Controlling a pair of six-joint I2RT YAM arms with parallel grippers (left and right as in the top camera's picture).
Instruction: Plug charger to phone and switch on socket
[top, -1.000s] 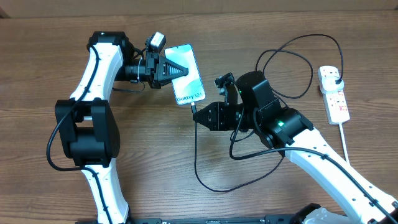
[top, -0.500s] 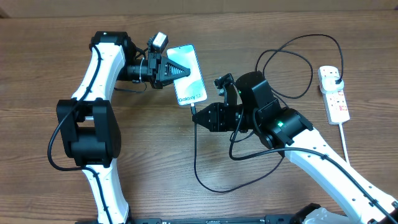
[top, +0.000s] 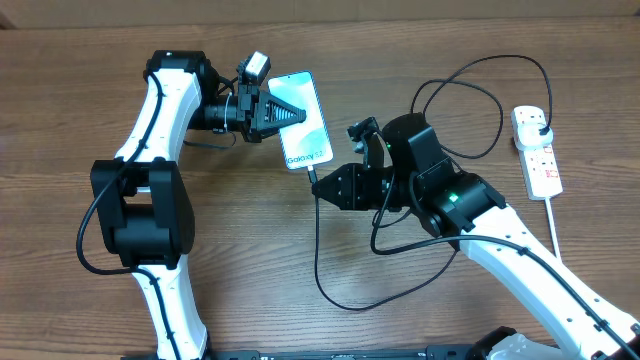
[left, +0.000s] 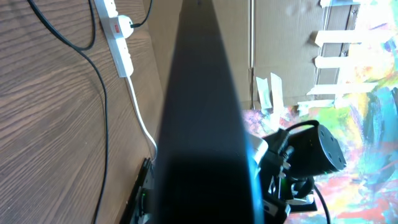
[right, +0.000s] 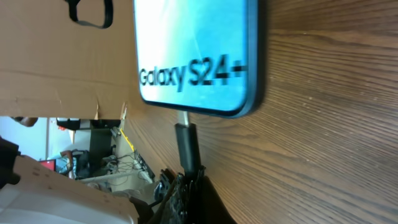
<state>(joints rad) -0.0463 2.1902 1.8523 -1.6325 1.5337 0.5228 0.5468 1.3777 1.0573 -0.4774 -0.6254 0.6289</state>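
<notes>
A brown wood-grain table (top: 250, 250) (plain cardboard (left: 280, 37) standing behind it) under even light.

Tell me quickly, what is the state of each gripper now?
Left gripper: closed, holding the phone.
Right gripper: closed, holding the charger by its plug tip, at the phone's bottom edge.

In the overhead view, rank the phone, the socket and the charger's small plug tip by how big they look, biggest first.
1. phone, the widest of the three.
2. socket, about as long as the phone but clearly narrower.
3. charger's plug tip, only a tiny dark piece at the phone's lower edge.
</notes>
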